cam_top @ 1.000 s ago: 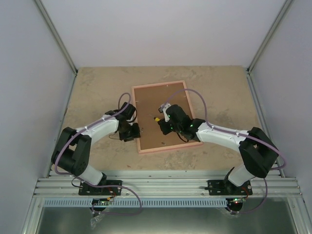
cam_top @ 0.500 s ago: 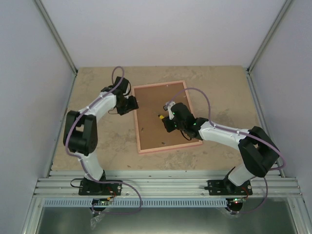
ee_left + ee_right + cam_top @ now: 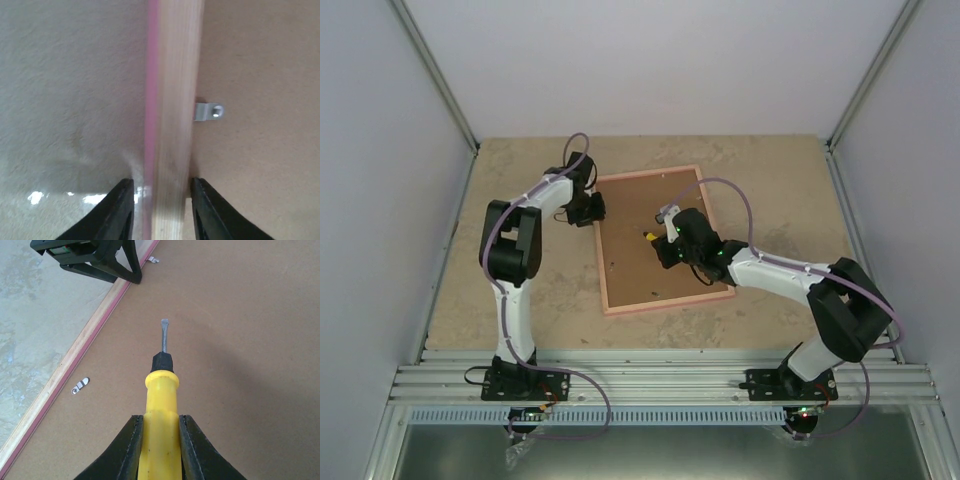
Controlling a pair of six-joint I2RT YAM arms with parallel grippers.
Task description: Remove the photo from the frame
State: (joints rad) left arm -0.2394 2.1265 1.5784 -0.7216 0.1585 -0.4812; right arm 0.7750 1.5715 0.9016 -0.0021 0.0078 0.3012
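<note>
Frame [image 3: 670, 303] face-down, centre of counter [image 3: 520, 290]; backing board [image 3: 640, 270] in, clip [image 3: 209, 111] holding it; photo unseen. Right fingers [image 3: 131, 442] clamp screwdriver [image 3: 161, 400]. Left fingers [image 3: 117, 210] narrow, straddling frame rail, contact unclear. Nearly everything left.

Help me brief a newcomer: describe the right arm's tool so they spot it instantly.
Find the pink frame lying back-up. Over its brown board, the right end effector grips a screwdriver, the only yellow thing: black collar, thin metal blade.
</note>
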